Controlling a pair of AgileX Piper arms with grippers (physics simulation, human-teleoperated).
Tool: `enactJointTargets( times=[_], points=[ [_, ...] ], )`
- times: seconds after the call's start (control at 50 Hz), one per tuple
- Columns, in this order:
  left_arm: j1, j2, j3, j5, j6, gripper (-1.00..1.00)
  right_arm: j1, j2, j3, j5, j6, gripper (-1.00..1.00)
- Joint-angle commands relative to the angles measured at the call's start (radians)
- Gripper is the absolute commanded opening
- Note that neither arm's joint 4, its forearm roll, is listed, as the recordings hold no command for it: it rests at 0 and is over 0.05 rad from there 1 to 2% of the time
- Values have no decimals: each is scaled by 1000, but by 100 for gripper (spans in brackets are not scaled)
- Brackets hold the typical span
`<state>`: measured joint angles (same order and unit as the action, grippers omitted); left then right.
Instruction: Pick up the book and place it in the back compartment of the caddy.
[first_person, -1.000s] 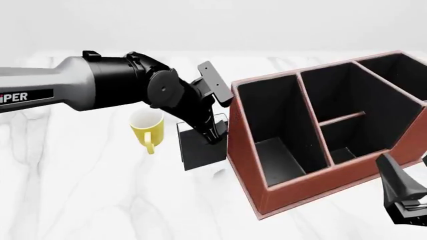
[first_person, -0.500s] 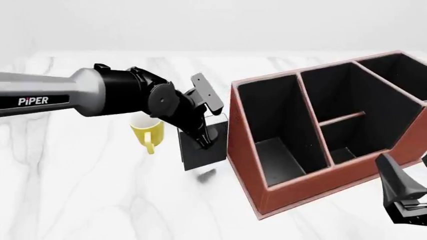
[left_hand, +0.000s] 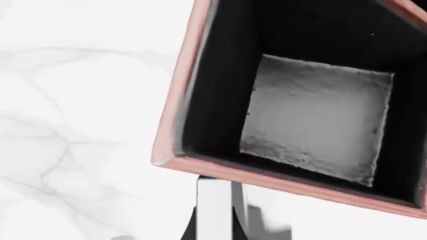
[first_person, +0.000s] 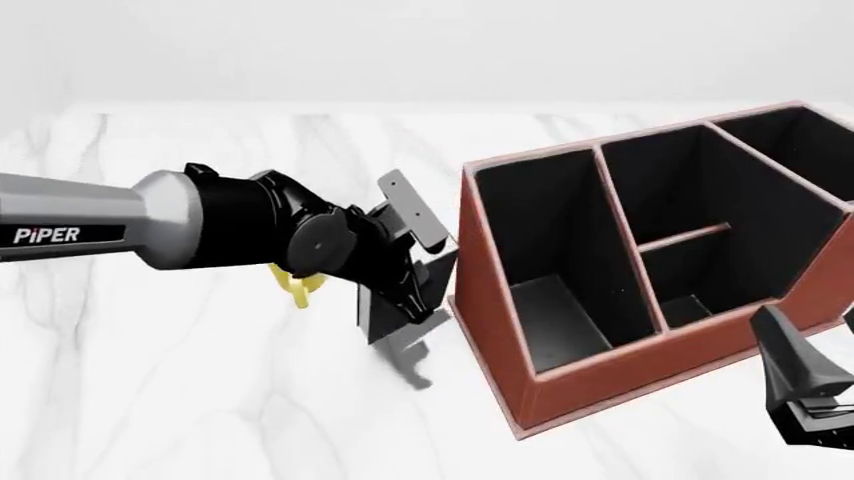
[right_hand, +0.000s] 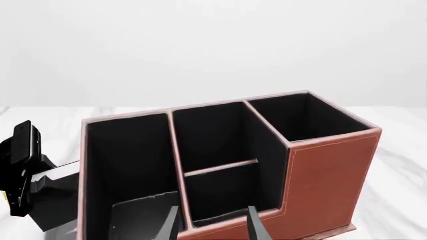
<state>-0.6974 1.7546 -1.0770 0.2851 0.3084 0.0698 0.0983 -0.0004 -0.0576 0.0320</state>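
My left fingers (first_person: 416, 290) clamp the flat black hardback book (first_person: 394, 318), holding it upright just beside the big reddish-brown caddy (first_person: 497, 330) on the white marble tabletop (first_person: 200, 400). My right fingers (right_hand: 213, 222) sit apart, holding nothing, near the caddy's front wall.

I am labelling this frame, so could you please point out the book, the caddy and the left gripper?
book (first_person: 383, 322), front view, lower part of its black cover.
caddy (first_person: 587, 375), front view, reddish-brown front wall.
left gripper (first_person: 416, 292), front view, between its fingertips at the book.
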Motion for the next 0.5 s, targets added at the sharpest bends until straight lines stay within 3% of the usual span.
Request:
enactJointTargets(
  times=[0.02,0.24,0.32,0.5],
  points=[
    [0,-51,53,25,13,-100,-1,2,0,-4,0,100],
    [-13,-156,54,105,-14,-100,-3,-3,0,1,-1,100],
    [-46,-237,26,164,-53,-100,-3,-23,0,21,-2,100],
    [-53,-333,-90,329,-23,-100,-3,-19,0,16,-4,100]
  ],
)
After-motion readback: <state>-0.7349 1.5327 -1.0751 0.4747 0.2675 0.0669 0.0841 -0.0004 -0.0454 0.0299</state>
